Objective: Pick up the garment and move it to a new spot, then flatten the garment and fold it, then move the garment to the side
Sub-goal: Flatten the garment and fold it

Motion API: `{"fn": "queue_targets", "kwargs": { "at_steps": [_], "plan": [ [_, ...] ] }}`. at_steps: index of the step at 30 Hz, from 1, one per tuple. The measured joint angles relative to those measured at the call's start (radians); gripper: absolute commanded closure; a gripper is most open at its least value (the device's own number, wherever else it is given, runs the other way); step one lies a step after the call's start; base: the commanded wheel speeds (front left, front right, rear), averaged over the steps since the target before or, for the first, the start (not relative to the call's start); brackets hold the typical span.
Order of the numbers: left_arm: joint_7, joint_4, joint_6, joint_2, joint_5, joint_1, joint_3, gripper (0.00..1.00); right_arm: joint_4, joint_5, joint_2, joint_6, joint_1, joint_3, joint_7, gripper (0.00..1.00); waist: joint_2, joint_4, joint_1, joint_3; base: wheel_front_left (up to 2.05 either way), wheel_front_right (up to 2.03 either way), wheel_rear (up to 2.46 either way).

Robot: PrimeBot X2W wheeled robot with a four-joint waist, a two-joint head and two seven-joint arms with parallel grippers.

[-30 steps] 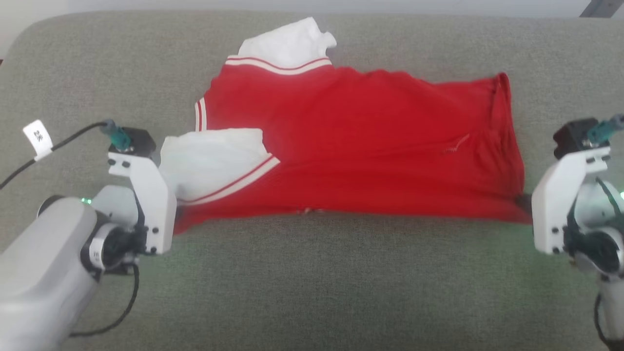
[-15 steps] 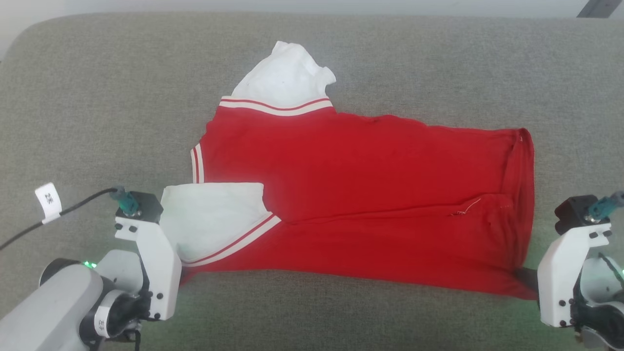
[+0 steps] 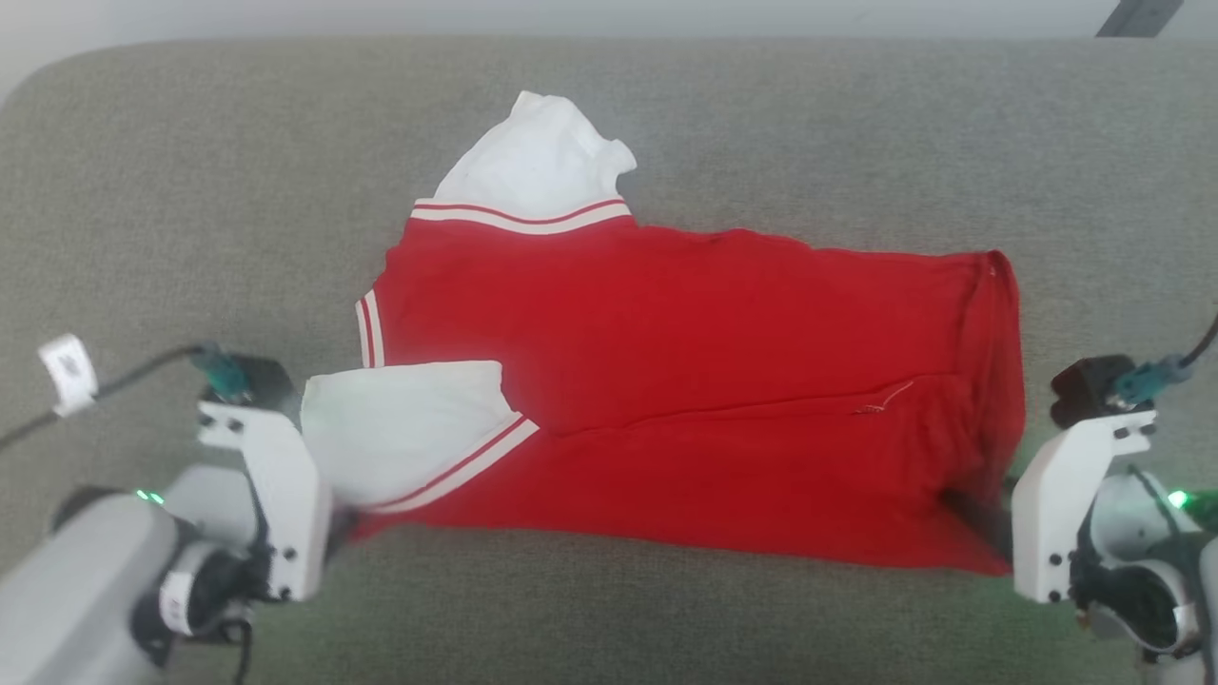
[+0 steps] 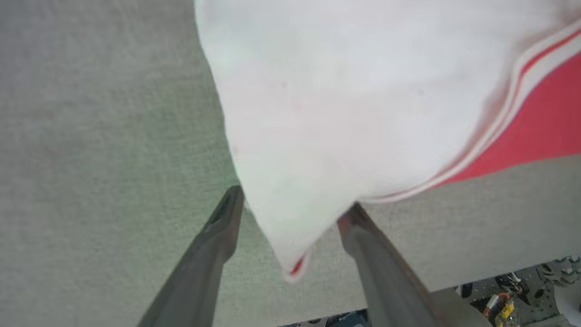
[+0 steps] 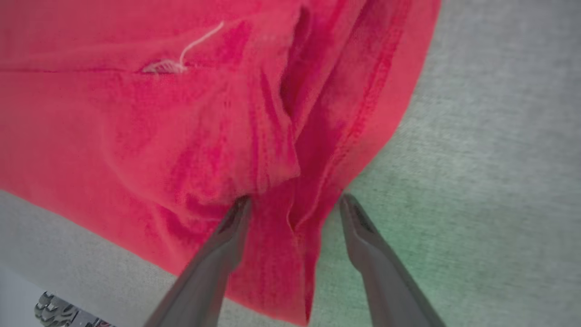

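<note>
The garment [image 3: 685,381], a red jersey with white panels and striped trim, lies spread sideways on the grey cushion. My left gripper [image 4: 290,204] stands open at its near left corner, the white corner [image 4: 317,136] lying loose between the spread fingers. At the near right corner my right gripper [image 5: 292,204] is open too, with the red hem [image 5: 290,236] resting slack between its fingers. In the head view the left wrist [image 3: 276,504] and right wrist [image 3: 1056,514] flank the garment, their dark fingers showing past their white mounts.
The grey cushion [image 3: 618,618] has bare room in front of, behind and beside the garment. Its front edge [image 4: 499,268] runs close under the left gripper, with floor clutter below. A tagged cable [image 3: 67,376] trails off the left wrist.
Both grippers have opened and let go of the garment's near corners, which now lie on the cushion. Before that the garment was drawn nearer; the camera has also shifted.
</note>
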Motion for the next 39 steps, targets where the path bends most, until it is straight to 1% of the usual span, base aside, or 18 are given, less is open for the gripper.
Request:
{"fn": "queue_targets", "kwargs": {
  "at_steps": [4,7,11,14,17,20,23,26,28,33,34,37,39],
  "plan": [
    [0.029,-0.077,0.015,0.055,0.022,-0.039,0.015,0.0,-0.024,0.002,-0.02,0.0,-0.014,-0.004,-0.043,0.0,0.0,-0.014,0.0,-0.012,0.0,0.0,0.0],
    [0.039,-0.134,0.023,0.084,0.043,-0.077,0.031,0.0,-0.058,0.003,-0.015,0.0,-0.039,-0.018,-0.098,0.0,0.0,-0.03,0.0,-0.017,0.0,0.0,0.0],
    [0.048,-0.153,0.025,0.095,0.057,-0.137,0.049,0.0,-0.09,-0.009,0.005,0.0,-0.089,-0.024,-0.209,0.0,0.0,-0.058,0.0,-0.017,0.0,0.0,0.0],
    [0.042,-0.134,0.01,0.087,0.072,-0.192,0.054,0.0,-0.095,-0.022,0.017,0.0,-0.132,-0.014,-0.31,0.0,0.0,-0.084,0.0,-0.013,0.0,0.0,0.0],
    [0.006,-0.078,-0.027,0.059,0.102,-0.26,0.059,0.0,-0.094,-0.037,0.034,0.0,-0.181,0.018,-0.424,0.0,0.0,-0.112,0.0,-0.004,0.0,0.0,0.0],
    [-0.052,0.008,-0.074,0.026,0.121,-0.328,0.065,0.0,-0.08,-0.052,0.052,0.0,-0.228,0.047,-0.54,0.0,0.0,-0.143,0.0,0.008,0.0,0.0,0.0],
    [-0.112,0.104,-0.126,-0.001,0.142,-0.398,0.068,0.0,-0.057,-0.065,0.078,0.0,-0.268,0.071,-0.64,0.0,0.0,-0.176,0.0,0.027,0.0,0.0,0.0],
    [-0.173,0.197,-0.171,-0.017,0.17,-0.461,0.074,0.0,-0.035,-0.076,0.101,0.0,-0.302,0.097,-0.715,0.0,0.0,-0.207,0.0,0.053,0.0,0.0,0.0],
    [-0.206,0.257,-0.203,-0.03,0.179,-0.503,0.076,0.0,-0.022,-0.076,0.116,0.0,-0.318,0.106,-0.747,0.0,0.0,-0.227,0.0,0.075,0.0,0.0,0.0],
    [-0.253,0.393,-0.261,-0.053,0.192,-0.589,0.077,0.0,-0.006,-0.082,0.131,0.0,-0.335,0.135,-0.789,0.0,0.0,-0.271,0.0,0.131,0.0,0.0,0.0],
    [-0.255,0.442,-0.283,-0.064,0.193,-0.619,0.074,0.0,-0.005,-0.082,0.135,0.0,-0.34,0.142,-0.798,0.0,0.0,-0.286,0.0,0.152,0.0,0.0,0.0],
    [-0.253,0.512,-0.313,-0.077,0.193,-0.664,0.07,0.0,-0.001,-0.082,0.143,0.0,-0.34,0.146,-0.803,0.0,0.0,-0.307,0.0,0.182,0.0,0.0,0.0],
    [-0.238,0.553,-0.323,-0.086,0.186,-0.693,0.069,0.0,0.0,-0.082,0.146,0.0,-0.34,0.147,-0.805,0.0,0.0,-0.32,0.0,0.199,0.0,0.0,0.0]
  ]
}}
